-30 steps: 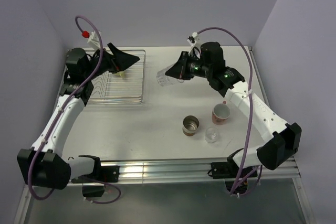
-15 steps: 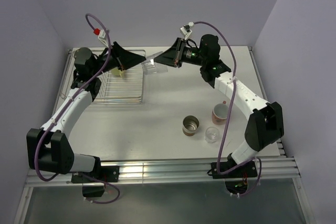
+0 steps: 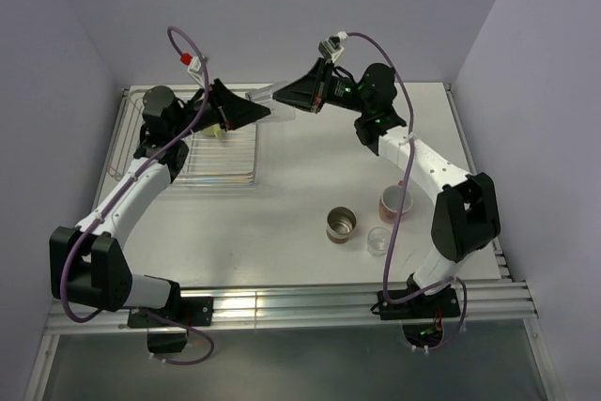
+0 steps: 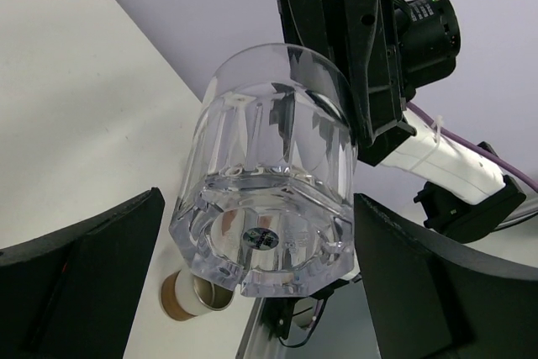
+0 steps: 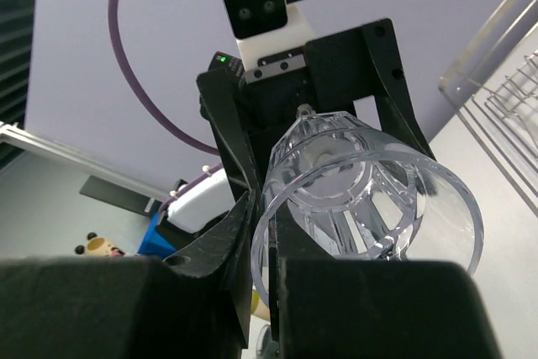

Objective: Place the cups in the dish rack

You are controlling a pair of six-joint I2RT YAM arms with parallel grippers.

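From above, the glass tumbler (image 3: 273, 103) lies on its side in the air over the dish rack's (image 3: 211, 181) far right corner. My right gripper (image 3: 285, 97) is clamped on it, and my left gripper (image 3: 255, 113) faces it from the left.

Left wrist: the base points at me, with my left fingers (image 4: 92, 266) spread either side.

Right wrist: the mouth faces me, rim pinched.

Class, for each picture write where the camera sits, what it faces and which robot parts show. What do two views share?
Top: high behind the robot, looking down on the table; left arm, right arm show.
Left wrist: faces the glass between its own open fingers.
Right wrist: looks along its fingers through that glass at the left hand.
Shared: the glass.
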